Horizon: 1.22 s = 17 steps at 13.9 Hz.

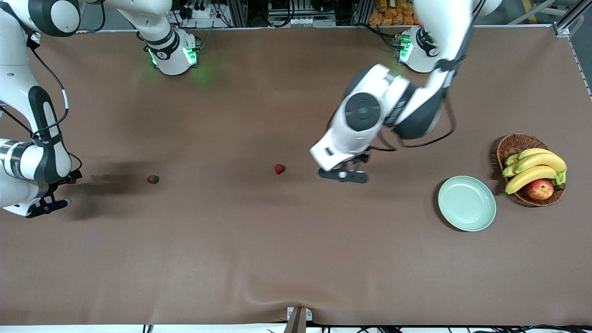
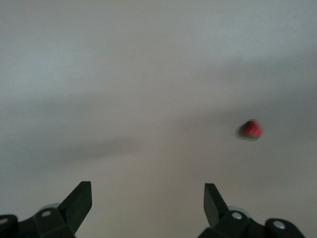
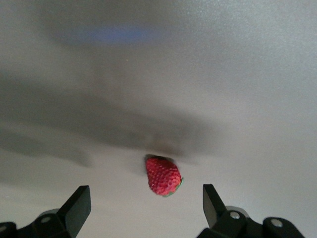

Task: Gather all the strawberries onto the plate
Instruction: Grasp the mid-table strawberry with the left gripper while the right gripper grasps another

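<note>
Both grippers released, strawberries on the surface, plate holds none.
Left gripper (image 1: 343,175) hangs jaws wide over mid surface, beside one strawberry (image 1: 280,169). Right gripper (image 1: 59,190), jaws spread, sits low at the right arm's end by a second strawberry (image 3: 163,176); a third strawberry (image 1: 153,179) lies between the two. Plate (image 1: 467,203) sits beside the basket (image 1: 511,145) toward the left arm's end.

Three strawberries are showing: one (image 1: 280,169) mid-surface, one (image 1: 153,179) toward the right arm's end, and one (image 3: 163,176) by the right gripper. One plate (image 1: 467,203) is lying beside one basket (image 1: 513,144), which is holding one bunch of bananas (image 1: 534,169) and one apple (image 1: 539,189).
</note>
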Each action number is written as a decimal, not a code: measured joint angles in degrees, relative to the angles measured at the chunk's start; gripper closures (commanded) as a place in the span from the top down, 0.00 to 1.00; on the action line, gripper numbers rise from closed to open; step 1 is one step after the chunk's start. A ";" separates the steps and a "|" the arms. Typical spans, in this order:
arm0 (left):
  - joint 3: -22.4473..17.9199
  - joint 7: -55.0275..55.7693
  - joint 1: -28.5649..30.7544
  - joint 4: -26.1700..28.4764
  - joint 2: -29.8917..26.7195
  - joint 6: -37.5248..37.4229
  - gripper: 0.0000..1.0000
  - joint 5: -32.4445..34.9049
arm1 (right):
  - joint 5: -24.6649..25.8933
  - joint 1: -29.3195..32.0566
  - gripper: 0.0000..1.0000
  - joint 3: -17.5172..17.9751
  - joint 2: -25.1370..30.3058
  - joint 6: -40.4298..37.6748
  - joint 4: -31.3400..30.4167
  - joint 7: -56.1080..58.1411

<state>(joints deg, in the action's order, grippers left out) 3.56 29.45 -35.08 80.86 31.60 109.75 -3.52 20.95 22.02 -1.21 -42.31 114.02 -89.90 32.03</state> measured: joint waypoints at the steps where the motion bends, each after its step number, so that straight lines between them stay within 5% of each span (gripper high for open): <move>1: -0.01 2.64 -1.55 -0.15 1.88 3.46 1.00 0.00 | 0.08 0.34 1.00 0.00 -0.33 0.47 0.00 0.39; 7: -0.06 14.83 -8.54 -0.85 11.27 18.23 1.00 0.00 | 0.26 2.11 1.00 0.00 -1.75 4.18 0.00 4.32; 17: -0.29 18.27 -12.70 -3.42 20.15 27.84 1.00 0.00 | 0.32 2.34 0.07 0.20 -2.16 4.08 0.01 8.17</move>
<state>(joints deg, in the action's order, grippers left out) 3.27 47.72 -47.78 77.44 51.75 137.59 -3.52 21.27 24.36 -1.01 -44.47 118.10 -89.89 40.20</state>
